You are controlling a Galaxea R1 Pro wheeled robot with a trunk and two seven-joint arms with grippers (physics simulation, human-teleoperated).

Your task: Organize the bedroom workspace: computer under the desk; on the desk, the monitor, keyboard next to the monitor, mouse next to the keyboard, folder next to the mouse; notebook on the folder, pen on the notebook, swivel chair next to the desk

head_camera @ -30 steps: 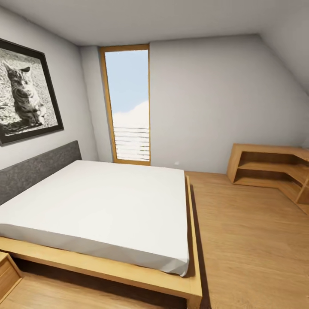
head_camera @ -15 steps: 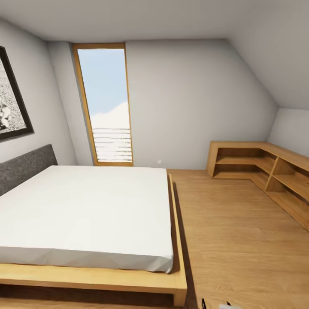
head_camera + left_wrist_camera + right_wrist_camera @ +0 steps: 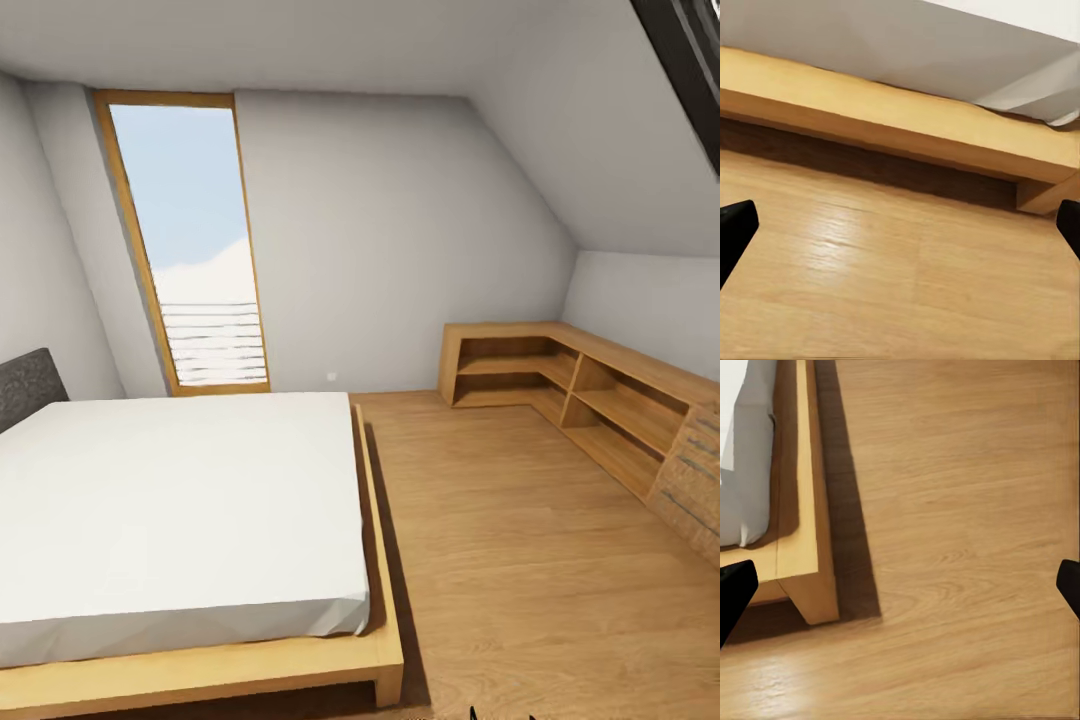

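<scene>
Folder, desk, other workspace items: nowhere sighted. Left tool (image 3: 900, 225) and right tool (image 3: 900, 585) both spread wide, empty, over wood floor (image 3: 520, 560); bed frame (image 3: 907, 127) just ahead of left tool. Folder likely light, thin, slippery; best pinched at an overhanging edge.

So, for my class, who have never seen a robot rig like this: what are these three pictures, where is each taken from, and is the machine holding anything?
These are simulator renders from a wheeled robot with two arms. The head view looks across a bedroom: a bed with a white mattress on a wooden frame, a tall window, low wooden shelves along the far corner, and a wood floor. The other two pictures come from cameras near each arm's end effector, looking down at the floor beside the bed's corner. The black shapes at their edges are the fingertips of the left end effector and the right end effector, spread wide apart with nothing between them. No desk things are in sight here.
</scene>
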